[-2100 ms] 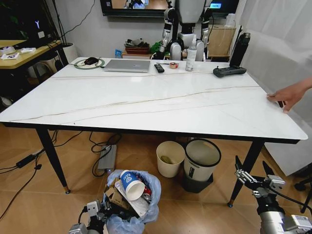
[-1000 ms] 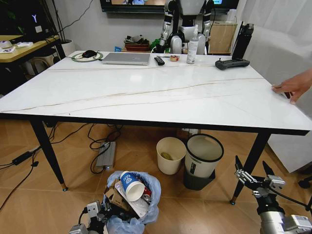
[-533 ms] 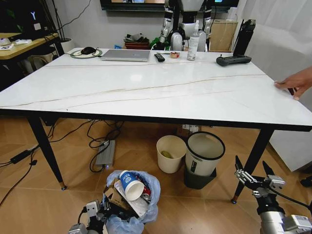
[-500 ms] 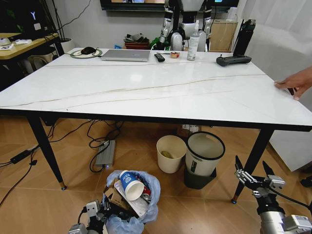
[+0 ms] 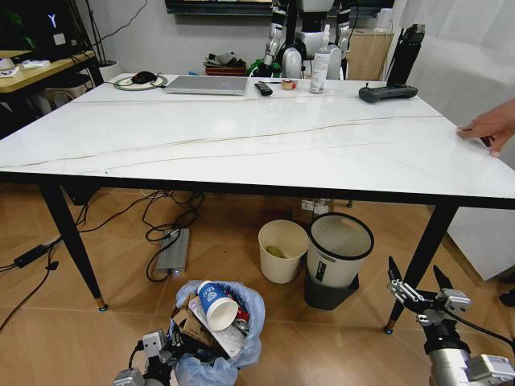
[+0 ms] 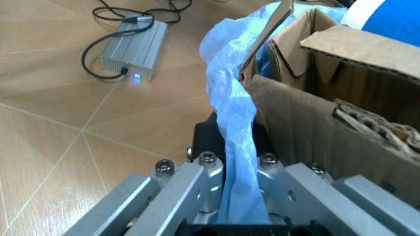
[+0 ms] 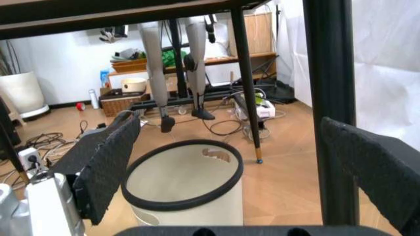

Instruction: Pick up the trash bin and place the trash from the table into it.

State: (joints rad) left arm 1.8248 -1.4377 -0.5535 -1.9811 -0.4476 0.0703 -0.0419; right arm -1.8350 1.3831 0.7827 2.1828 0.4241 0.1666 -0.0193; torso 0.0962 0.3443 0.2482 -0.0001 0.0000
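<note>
silver laptop [image 5: 208, 84] at far edge, cream bin [image 5: 282, 251] beside grey bin [image 5: 339, 259] underneath

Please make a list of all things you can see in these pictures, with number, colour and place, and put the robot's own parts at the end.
trash bin: one, blue bag, held up at the robot's left, full of trash
table: one, white, ahead
cream bin: one, under the table
grey bin: one, black rim, beside the cream bin
laptop: one, silver, far table edge
remote: one, black, beside the laptop
spray bottle: one, clear, far edge
power brick: one, grey, on the floor
person's hand: one, on the table's right edge
left gripper: shut on the bin's bag
right gripper: open, low at the right
</note>
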